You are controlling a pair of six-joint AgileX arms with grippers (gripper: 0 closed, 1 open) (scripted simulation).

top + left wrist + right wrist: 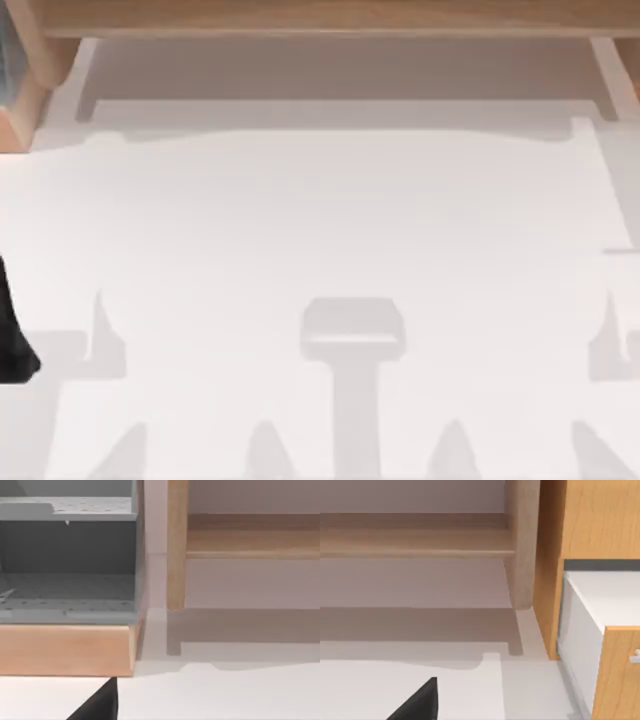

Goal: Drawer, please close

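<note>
Ahead of the right gripper [420, 702], off to one side, the drawer [607, 645] stands pulled out of its wooden cabinet [590, 520], its wood front nearest the jaws and well apart from them. Whether those jaws are released or clenched, I cannot tell. Over by the left gripper [97, 705], a grey perforated shelf unit [67, 555] sits ahead on a wooden base; its jaws' state cannot be told either. Both rest above the white table [330, 220].

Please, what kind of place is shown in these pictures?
Probably a simulated workshop or storage corner: a plain white table stands against a wooden shelf frame, with a pulled-out wooden drawer at one side and a gray perforated rack at the other.
</note>
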